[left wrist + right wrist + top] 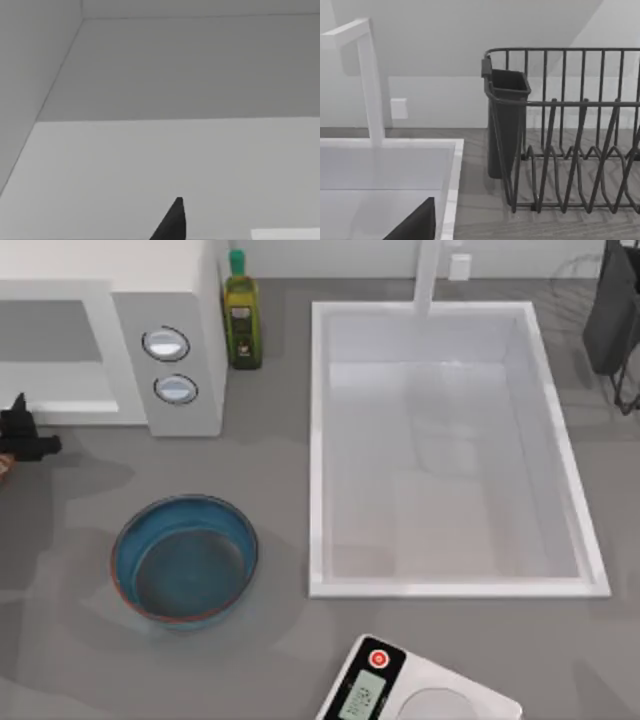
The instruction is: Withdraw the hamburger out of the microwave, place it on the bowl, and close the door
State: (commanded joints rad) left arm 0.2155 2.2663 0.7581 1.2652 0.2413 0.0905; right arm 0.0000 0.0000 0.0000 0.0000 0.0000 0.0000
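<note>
The hamburger cannot be made out with certainty; in the top view a small brownish bit shows at the table's far left edge, under the left gripper (pixel 25 435), which is in front of the microwave (pixel 170 360). I cannot tell if its fingers are open or holding something. The bowl (pixel 185 560) stands empty on the table (pixel 280 490), left of the sink (pixel 450 450). In the left wrist view one dark fingertip (pixel 172 222) points into the white, bare microwave cavity. In the right wrist view a dark finger (pixel 415 225) hangs over the sink rim, near the dish rack (pixel 570 130).
</note>
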